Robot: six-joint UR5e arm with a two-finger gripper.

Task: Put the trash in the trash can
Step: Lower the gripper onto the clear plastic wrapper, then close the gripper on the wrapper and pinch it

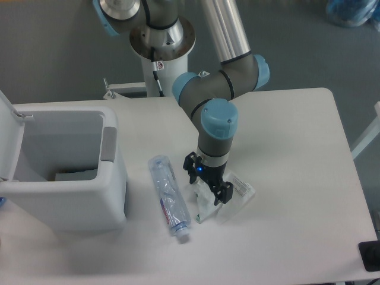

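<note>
The black two-finger gripper [208, 184] stands over the crumpled clear plastic wrapper [222, 199], jaws spread astride it, apparently to pinch it for the lid-open boxy white-grey plastic trash can [89, 202].

This is looking like a robotics lab or test room rather than anyone's home. A grey-and-blue industrial arm [217, 113] is standing on a round pedestal base [162, 37] bolted beside a plain white table [297, 154], with grey office carpet [53, 53] running underneath. An open white flip-lid bin [65, 172] is sitting on the table like a staged prop, and something wrapped in blue plastic [353, 12] is lying in the far corner.
</note>
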